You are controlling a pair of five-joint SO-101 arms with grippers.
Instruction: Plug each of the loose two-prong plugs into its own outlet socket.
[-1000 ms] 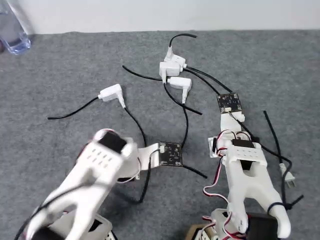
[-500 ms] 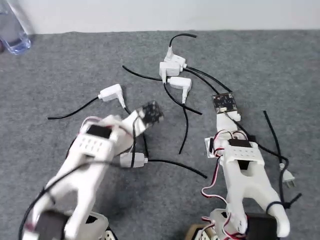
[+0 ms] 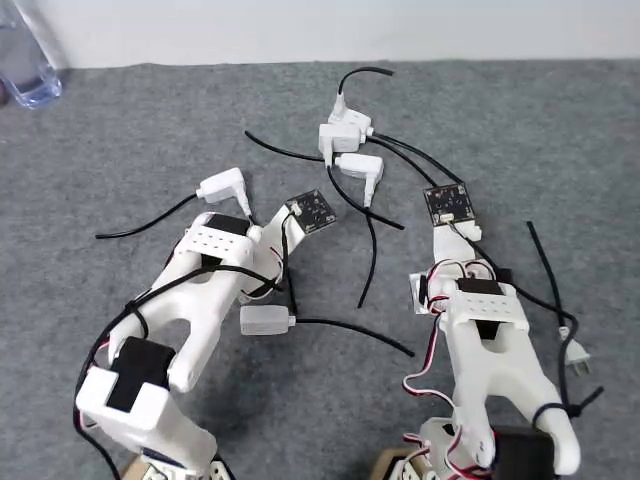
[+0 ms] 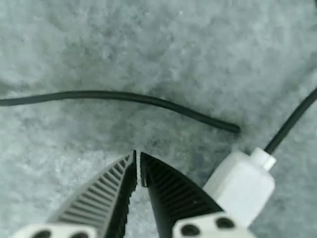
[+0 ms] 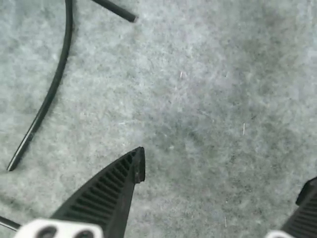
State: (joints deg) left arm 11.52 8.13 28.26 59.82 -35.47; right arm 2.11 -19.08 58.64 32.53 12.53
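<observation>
The grey worktop [image 3: 120, 120] carries the socket block [image 3: 343, 133] at upper centre of the high view. The step in hand looks like the approach to a loose socket. The left claw [image 4: 137, 159] is pinched together and empty, with a white socket [image 4: 240, 184] just beside it. The right claw [image 5: 223, 178] gapes wide, holding nothing. Next, the left claw probably needs to spread and shift onto that socket.

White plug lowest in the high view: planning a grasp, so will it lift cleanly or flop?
The white plug looks small and rigid, so probably light. Its thin black cable curves loosely, so it would likely trail and tug. Lying flat on grey carpet, it probably won't roll.
</observation>
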